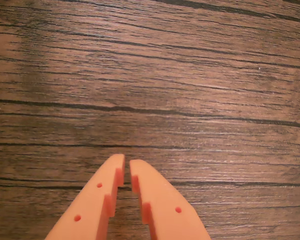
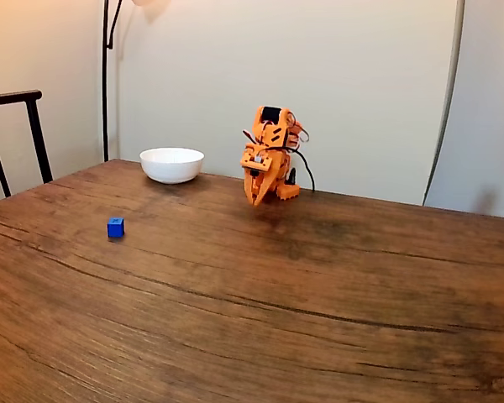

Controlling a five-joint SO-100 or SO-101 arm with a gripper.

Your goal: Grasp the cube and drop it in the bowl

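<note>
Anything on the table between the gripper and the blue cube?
No: in the fixed view, only bare wooden table lies between the orange gripper and the small blue cube.

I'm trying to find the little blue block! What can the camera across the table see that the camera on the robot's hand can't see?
The fixed view alone shows the blue cube sitting apart from the white bowl, plus the folded orange arm, a chair and the wall. The wrist view alone gives a close look at the gripper, its orange fingers nearly touching with nothing between them. Both share the wooden table.
</note>
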